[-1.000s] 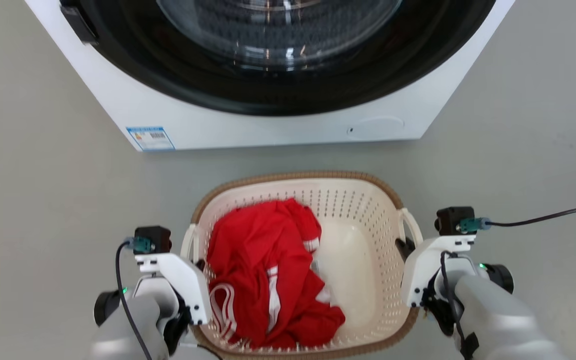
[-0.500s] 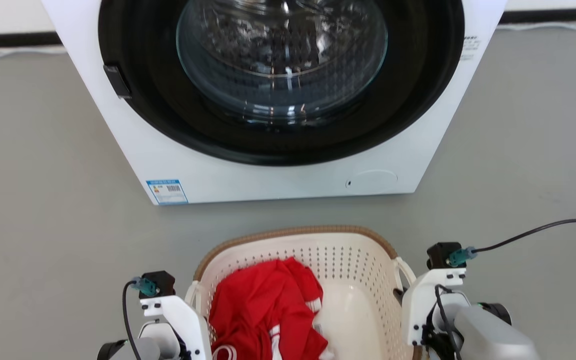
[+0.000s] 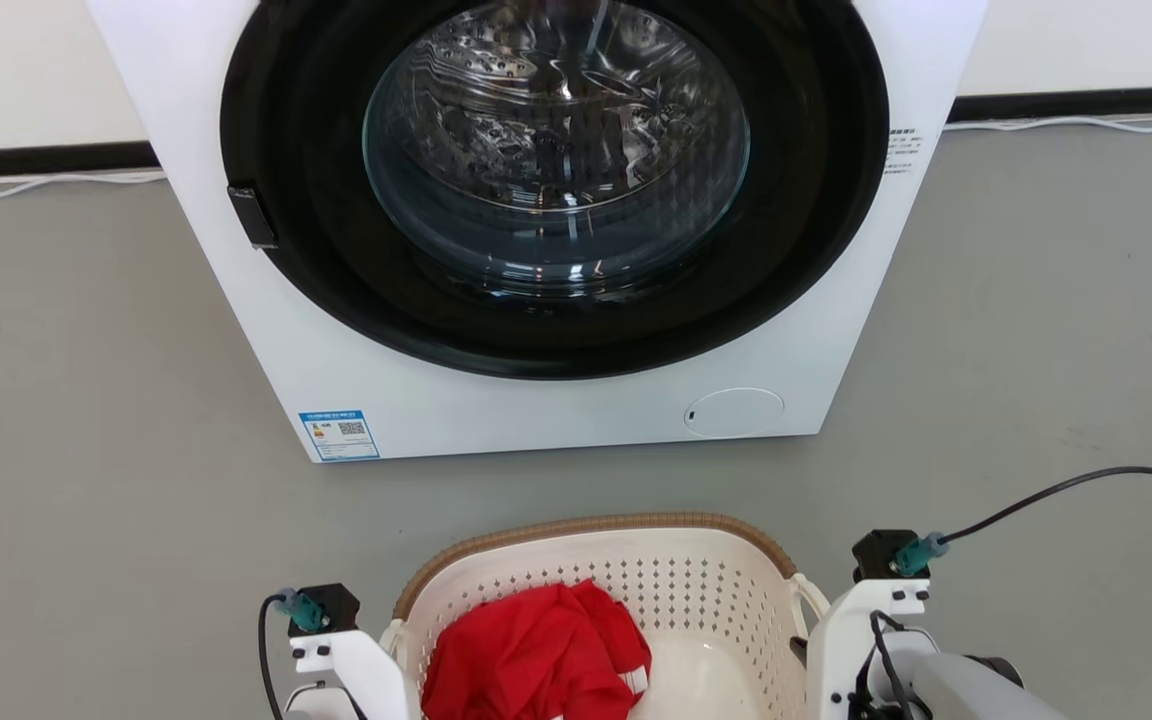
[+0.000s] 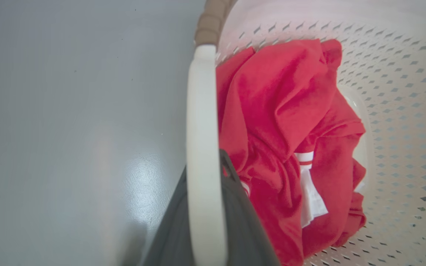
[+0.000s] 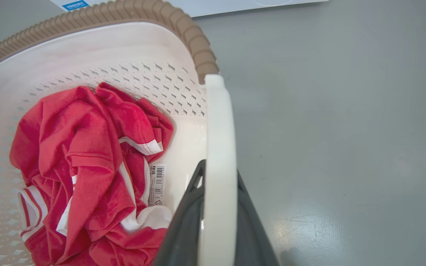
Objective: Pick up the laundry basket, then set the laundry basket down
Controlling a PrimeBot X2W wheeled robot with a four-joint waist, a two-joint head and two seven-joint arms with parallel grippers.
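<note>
Step in hand looks like the lift/carry. The laundry basket (image 3: 596,524) is at 6 o'clock in head view, red garment (image 3: 536,655) inside, washer (image 3: 536,415) at 12. L gripper (image 4: 205,168) is clamped on the L handle (image 4: 201,111) and R gripper (image 5: 219,173) on the R handle (image 5: 218,122), fingers nearly closed w/ only the white bar between. Next, I'd judge, both arms must lower level & together to the floor (image 3: 86,450) before letting go.
</note>
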